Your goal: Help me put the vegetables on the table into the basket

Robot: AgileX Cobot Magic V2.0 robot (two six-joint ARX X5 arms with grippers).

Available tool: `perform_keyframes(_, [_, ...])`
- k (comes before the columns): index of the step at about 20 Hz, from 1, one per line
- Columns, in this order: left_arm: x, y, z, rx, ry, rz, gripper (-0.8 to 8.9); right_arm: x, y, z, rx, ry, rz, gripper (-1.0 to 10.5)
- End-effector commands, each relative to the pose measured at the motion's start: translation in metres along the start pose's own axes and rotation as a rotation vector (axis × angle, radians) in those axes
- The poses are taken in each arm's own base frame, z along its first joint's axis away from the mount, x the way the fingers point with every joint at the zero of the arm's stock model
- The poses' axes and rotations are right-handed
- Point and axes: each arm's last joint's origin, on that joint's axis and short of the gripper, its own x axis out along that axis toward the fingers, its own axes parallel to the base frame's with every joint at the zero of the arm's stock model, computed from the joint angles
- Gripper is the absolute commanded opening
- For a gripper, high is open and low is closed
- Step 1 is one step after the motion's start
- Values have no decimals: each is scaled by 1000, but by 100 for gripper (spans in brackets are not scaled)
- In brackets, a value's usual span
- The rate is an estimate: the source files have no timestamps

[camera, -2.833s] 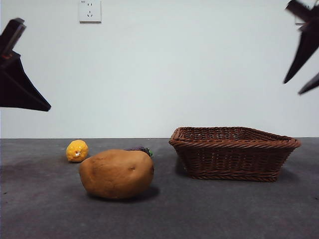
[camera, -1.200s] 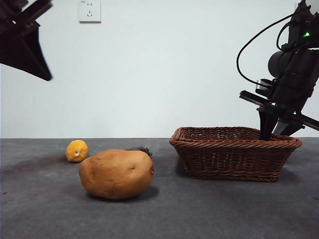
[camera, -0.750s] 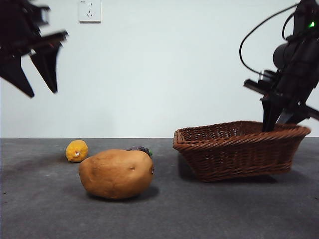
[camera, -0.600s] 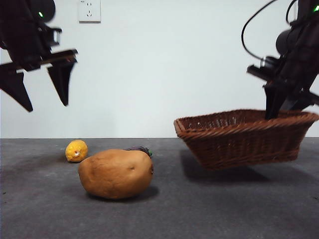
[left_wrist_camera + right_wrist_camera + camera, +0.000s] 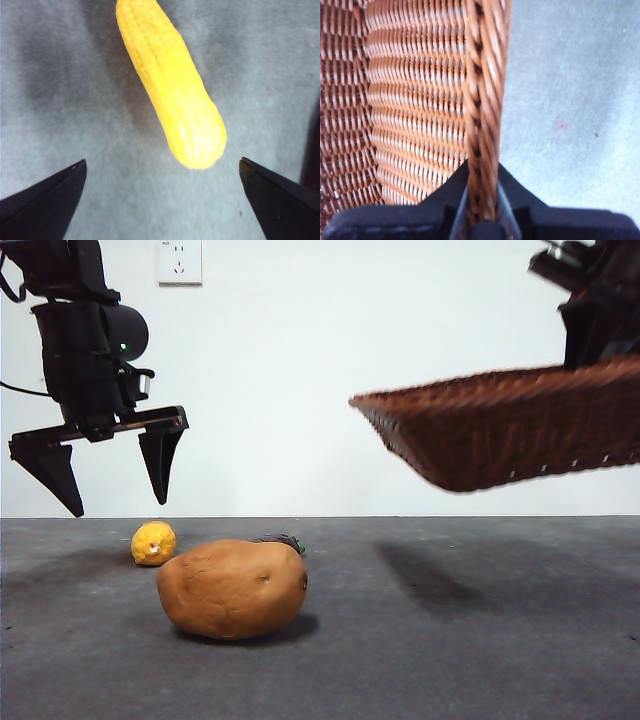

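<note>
Your right gripper [image 5: 482,210] has its fingers clenched on the braided rim of the dark brown woven wicker basket [image 5: 520,425], held tilted in the air above the dark grey felt-like table [image 5: 450,640]. Your left gripper [image 5: 105,468] hangs with fingers spread above the yellow corn cob [image 5: 172,85]; the tan-brown oval potato [image 5: 233,589] lies nearby.

Even bright light, soft shadows on table [image 5: 400,660], blurred basket [image 5: 510,430] edges
</note>
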Motion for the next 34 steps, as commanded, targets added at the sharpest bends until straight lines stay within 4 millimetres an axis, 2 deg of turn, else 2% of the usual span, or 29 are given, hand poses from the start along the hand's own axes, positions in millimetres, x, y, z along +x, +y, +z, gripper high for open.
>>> perform_keyframes(1, [14, -4, 3, -19, -4, -3, 754, -12, 6, -4, -28, -31, 11, -17])
perform_keyframes(7, [44, -20, 7, 13, -5, 14, 754, -19, 10, -11, -42, -17, 12, -17])
perform_keyframes(11, [47, -26, 6, 35, -20, 102, 752, -19, 10, -11, -45, -8, 13, -17])
perform_keyframes(15, [53, -27, 7, 36, -23, 103, 737, -19, 10, -12, -51, -6, 13, -17])
perform_keyframes(16, [55, -27, 8, 37, -29, 101, 653, -19, 10, -12, -51, -6, 13, -17])
perform_keyframes(18, [55, -27, 9, 40, -43, 95, 402, -19, 10, -12, -53, -6, 13, -17])
perform_keyframes(20, [55, -28, 10, 44, -42, 73, 198, -19, 10, -12, -53, -6, 13, -17])
perform_keyframes(22, [58, -28, 9, 43, -38, 69, 152, -19, 10, -12, -53, -5, 13, -17])
perform_keyframes(24, [61, -27, 9, 46, -31, 72, 147, -19, 10, -12, -52, -1, 13, -17])
perform_keyframes(27, [61, -27, 10, 70, -35, 73, -5, -19, 10, -12, -51, 2, 13, -17])
perform_keyframes(31, [58, -28, 11, 75, -44, 66, -9, -19, 10, -12, -51, 2, 13, -16])
perform_keyframes(34, [34, -33, 20, 72, -79, 2, -9, -18, 9, -12, -52, -1, 12, -17])
